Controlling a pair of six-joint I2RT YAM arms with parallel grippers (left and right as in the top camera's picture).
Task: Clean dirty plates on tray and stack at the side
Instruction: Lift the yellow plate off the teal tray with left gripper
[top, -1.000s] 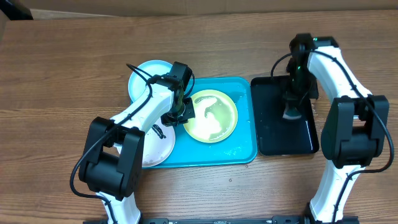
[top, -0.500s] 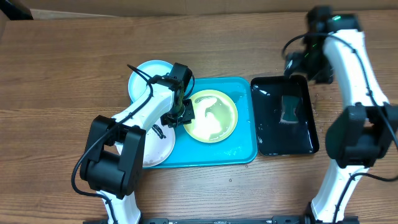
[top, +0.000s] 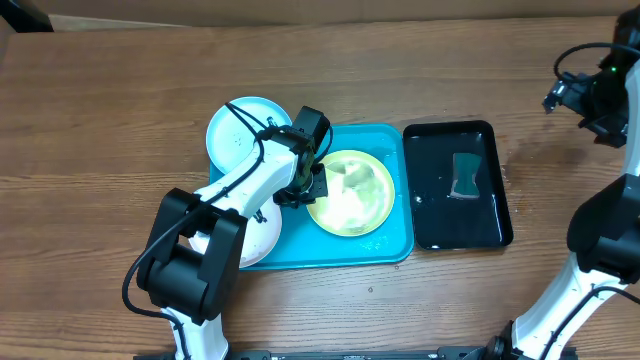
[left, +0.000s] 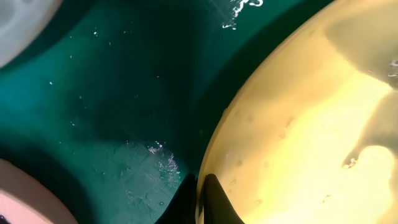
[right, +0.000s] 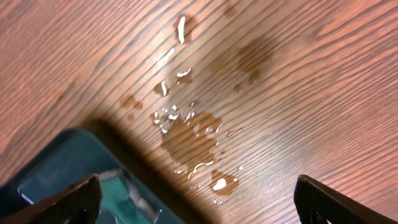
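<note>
The yellow-green rimmed plate (top: 350, 192) lies wet on the turquoise tray (top: 388, 147). My left gripper (top: 307, 189) is shut on that plate's left rim. In the left wrist view the two dark fingers (left: 214, 200) pinch the rim of the yellow-green plate (left: 311, 137) just above the tray (left: 112, 112). The light blue plate (top: 243, 130) sits on the tray's back left corner. The white plate (top: 256, 236) lies at the tray's front left, partly under my left arm. My right gripper (top: 580, 95) hangs open and empty over the table, far right (right: 202, 205).
A glossy black tray (top: 440, 215) stands right of the turquoise one, holding water and a green sponge (top: 467, 176). Its corner (right: 50, 168) and the sponge (right: 118, 186) show in the right wrist view. Water drops (right: 193, 140) lie on the wood beside it.
My right gripper let go of the sponge in the black tray, opened wide and rose away to the far right. My left gripper slid the yellow-green plate a little to the right.
</note>
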